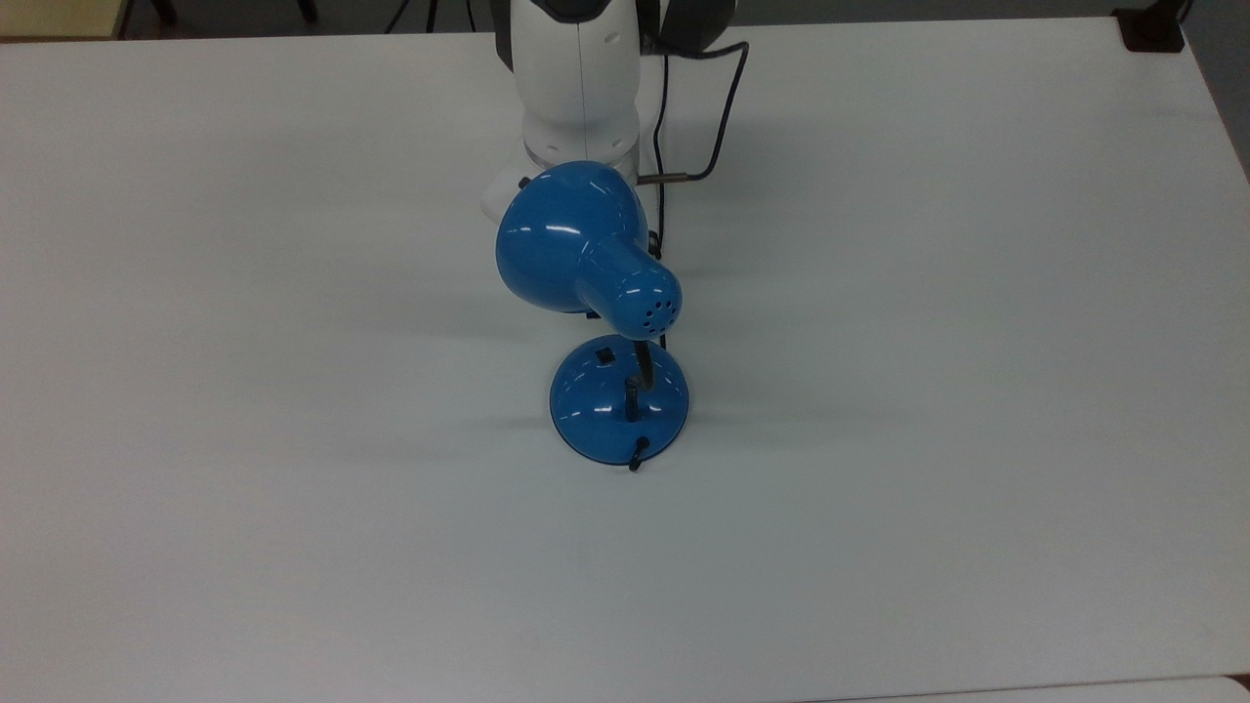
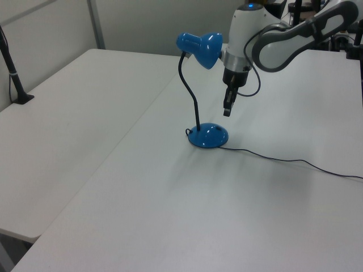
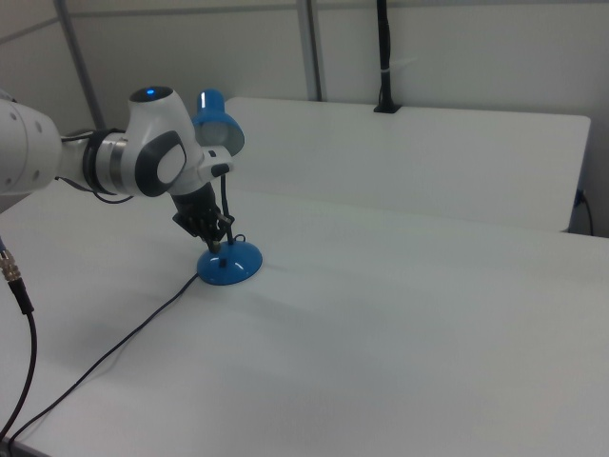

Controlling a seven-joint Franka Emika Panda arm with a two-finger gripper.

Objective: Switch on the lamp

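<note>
Lamp: the blue lamp (image 2: 199,90) is standing upright near the middle of the white tabletop (image 1: 928,391), its shade (image 1: 571,234) leaning out over the tabletop on a black curved neck (image 2: 190,85).
Base: the round blue base (image 1: 619,402) is sitting flat, with the small black switch (image 1: 605,355) on its upper slope, on the side facing my arm.
Cord: the black cord (image 2: 283,160) is trailing away from the base across the tabletop.
Switch to end effector: in the left view my end effector (image 2: 227,109) is hanging above the base and toward the left view's right of the neck; I judge the switch to be lying below and slightly ahead of its tip.
Approach axis: I am pointing steeply downward, roughly along the line I would need for a press; the shade is overhanging close beside my wrist.
End effector state: it is clenched, and it is grasping nothing.
Contact: in the right view my end effector (image 3: 215,243) is looking just above the base; touching or apart, I cannot tell.
Light: the lamp is showing no glow.
</note>
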